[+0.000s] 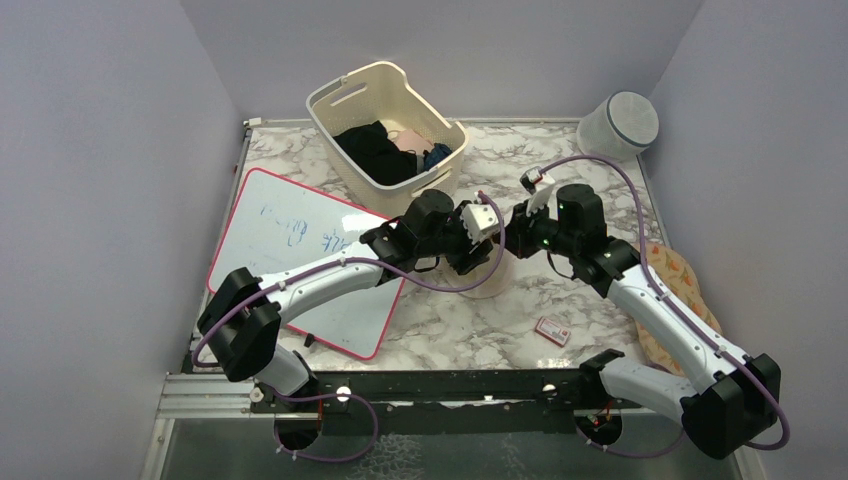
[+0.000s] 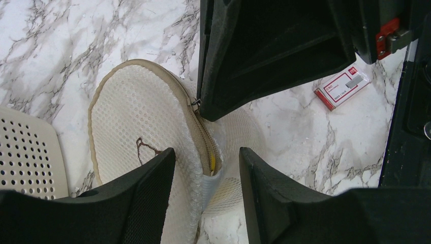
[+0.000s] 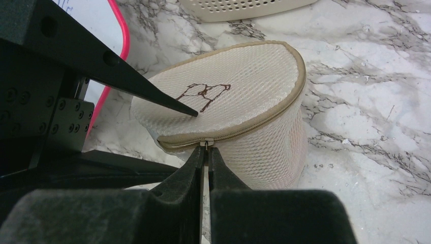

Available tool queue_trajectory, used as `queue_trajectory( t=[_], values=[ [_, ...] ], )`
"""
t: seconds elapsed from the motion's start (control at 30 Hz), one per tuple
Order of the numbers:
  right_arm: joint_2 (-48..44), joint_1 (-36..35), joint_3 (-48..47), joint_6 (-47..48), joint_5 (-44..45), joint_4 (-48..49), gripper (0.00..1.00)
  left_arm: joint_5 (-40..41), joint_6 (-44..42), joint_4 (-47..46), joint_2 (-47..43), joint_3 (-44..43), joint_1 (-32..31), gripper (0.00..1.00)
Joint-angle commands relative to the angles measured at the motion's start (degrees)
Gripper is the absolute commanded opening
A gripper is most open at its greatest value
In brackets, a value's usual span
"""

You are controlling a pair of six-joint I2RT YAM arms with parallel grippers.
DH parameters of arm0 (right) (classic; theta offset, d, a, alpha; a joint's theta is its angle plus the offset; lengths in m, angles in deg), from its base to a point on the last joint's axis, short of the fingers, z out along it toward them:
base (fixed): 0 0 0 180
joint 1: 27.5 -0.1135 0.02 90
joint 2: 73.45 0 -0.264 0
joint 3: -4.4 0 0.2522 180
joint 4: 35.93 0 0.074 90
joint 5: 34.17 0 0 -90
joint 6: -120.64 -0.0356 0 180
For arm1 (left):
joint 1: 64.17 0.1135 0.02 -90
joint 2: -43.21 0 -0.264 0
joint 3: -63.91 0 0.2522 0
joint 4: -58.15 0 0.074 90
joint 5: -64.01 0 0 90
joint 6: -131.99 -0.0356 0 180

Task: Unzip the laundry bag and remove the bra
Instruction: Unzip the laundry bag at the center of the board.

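The laundry bag [image 3: 244,86], a squat cream mesh drum with a dark bra outline on its flat top, stands on the marble table [image 3: 366,127]. My right gripper [image 3: 205,146] is shut on the small metal zipper pull at the bag's rim. My left gripper [image 2: 207,152] is open and straddles the rim near the zip's end. One of its fingers [image 2: 147,198] lies over the lid, the other [image 2: 269,193] is outside the wall. A short gap in the zip shows a bit of yellow [image 2: 212,163]. The bra itself is hidden. From above, both grippers meet over the laundry bag [image 1: 492,285].
A cream slotted basket [image 1: 385,125] holding dark clothes stands just behind the bag. A red-edged whiteboard [image 1: 300,250] lies to the left. A white-grey cylinder [image 1: 618,125] sits at the back right. A small red-and-white card [image 1: 552,330] and a patterned cloth [image 1: 685,290] lie to the right.
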Motion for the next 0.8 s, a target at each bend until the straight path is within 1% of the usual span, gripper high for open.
queue_trajectory(
  t=[0.0, 0.07, 0.2, 0.4, 0.53, 0.57, 0.77],
  values=[
    [-0.3, -0.6, 0.4, 0.2, -1.9, 1.0, 0.01, 0.5, 1.0, -0.7, -0.4, -0.5, -0.1, 0.4],
    [-0.1, -0.9, 0.5, 0.2, -2.0, 1.4, 0.01, 0.9, 1.0, -0.7, -0.4, -0.5, 0.0, 0.32],
    [1.1, -1.2, -0.1, 0.8, -1.9, 0.9, 0.01, 1.3, 0.8, -1.5, -1.2, 0.1, 0.0, 0.3],
    [1.8, -1.3, -0.5, 1.4, 1.5, -0.1, 0.01, 1.8, -0.9, -0.9, -1.7, 0.1, 0.0, 0.09],
    [1.6, -1.3, 0.1, -0.4, 6.1, 1.0, 0.01, 0.7, -1.7, -1.7, -2.5, 1.0, 0.0, 0.01],
    [1.4, -1.3, 0.5, -0.7, 7.3, 1.6, 0.01, 0.1, -2.0, -1.8, -2.7, 1.2, 0.0, 0.0],
    [3.6, -0.9, 0.4, -2.3, 14.5, 3.4, 0.01, -1.3, -2.6, -3.0, -3.7, 2.2, 0.0, 0.0]
  ],
)
